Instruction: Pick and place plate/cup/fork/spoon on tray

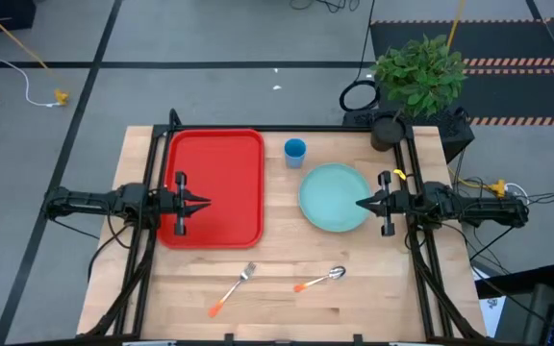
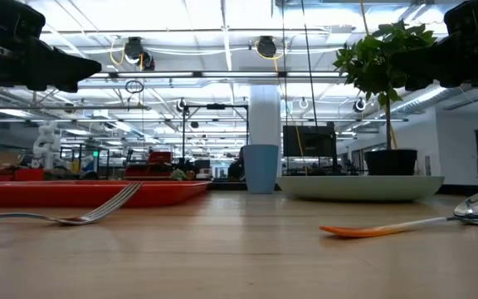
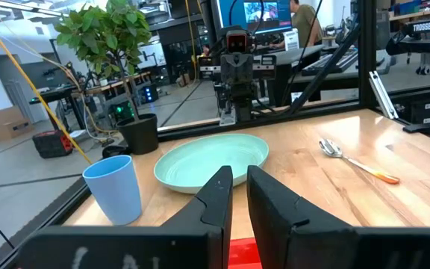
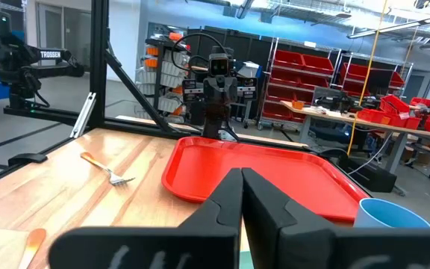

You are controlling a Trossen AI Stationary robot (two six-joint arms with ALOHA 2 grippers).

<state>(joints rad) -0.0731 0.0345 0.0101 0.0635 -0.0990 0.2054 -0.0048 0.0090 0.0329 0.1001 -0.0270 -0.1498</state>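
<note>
The red tray [image 1: 217, 163] lies on the table's left half. The light teal plate [image 1: 333, 197] lies right of it, and the blue cup [image 1: 295, 149] stands beyond them, between the two. The orange-handled fork [image 1: 233, 289] and the orange-handled spoon [image 1: 319, 280] lie near the front edge. My left gripper [image 1: 206, 202] hovers above the tray, nearly shut and empty. My right gripper [image 1: 360, 203] hovers above the plate's right part, shut and empty.
A potted plant [image 1: 417, 77] stands at the table's far right corner. Bare wood shows between tray and plate and along the front edge around the cutlery. A black frame [image 1: 154, 154] borders the table's sides.
</note>
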